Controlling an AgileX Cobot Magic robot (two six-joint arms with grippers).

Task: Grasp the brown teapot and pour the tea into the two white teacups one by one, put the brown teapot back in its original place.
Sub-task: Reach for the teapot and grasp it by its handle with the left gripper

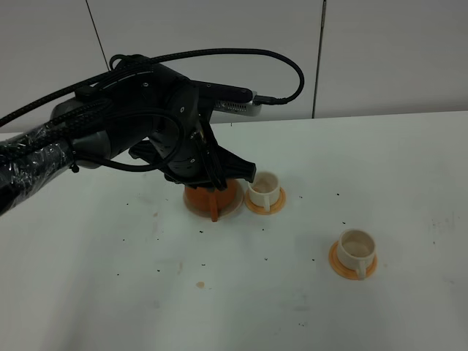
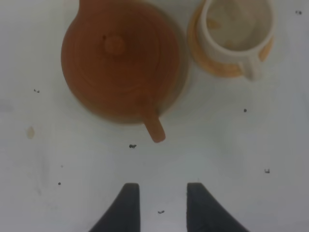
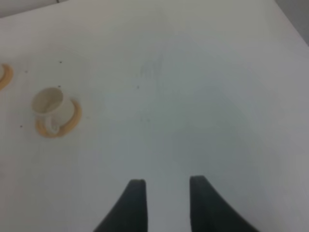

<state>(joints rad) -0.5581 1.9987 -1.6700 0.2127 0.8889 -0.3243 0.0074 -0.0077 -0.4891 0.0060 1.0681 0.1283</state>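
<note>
Start from the left gripper (image 2: 161, 186): parted to a modest gap, empty, hanging over bare white tabletop (image 2: 251, 145) just short of the round reddish-brown clay teapot (image 2: 118, 58). Read this as the approach to the grasp; cannot rule out a retreat instead, nor judge the cups' contents through the blur.

Aim at the teapot's handle (image 2: 154, 126), seen from above as a short stub pointing away from the teapot toward the gripper, nearly in line with the gap. Trim any sideways offset before descending, and widen first if in doubt about clearance. Come down far enough to take the handle close to the teapot's body rather than at its tip, then close firmly: probably heavy, smooth clay, prone to swinging in a weak grip and tipping early. Lift straight up off the round flat pale beige saucer (image 1: 232, 208) under the teapot. Watch the small lid knob (image 2: 114, 45) on top of the teapot; probably a loose lid, so tilt slowly.

Mind the nearer small off-white cylindrical teacup (image 2: 236, 26) on its round orange coaster (image 2: 219, 71), just beside the teapot and close to the saucer's rim; avoid brushing it with the arm. Pour there first, then move on to the second off-white teacup (image 1: 356, 247) on its own orange coaster (image 1: 344, 269), well apart from the teapot. Leave the right gripper (image 3: 164, 184), likewise parted and empty, idle over bare tabletop, farther from the teapot than either cup.
</note>
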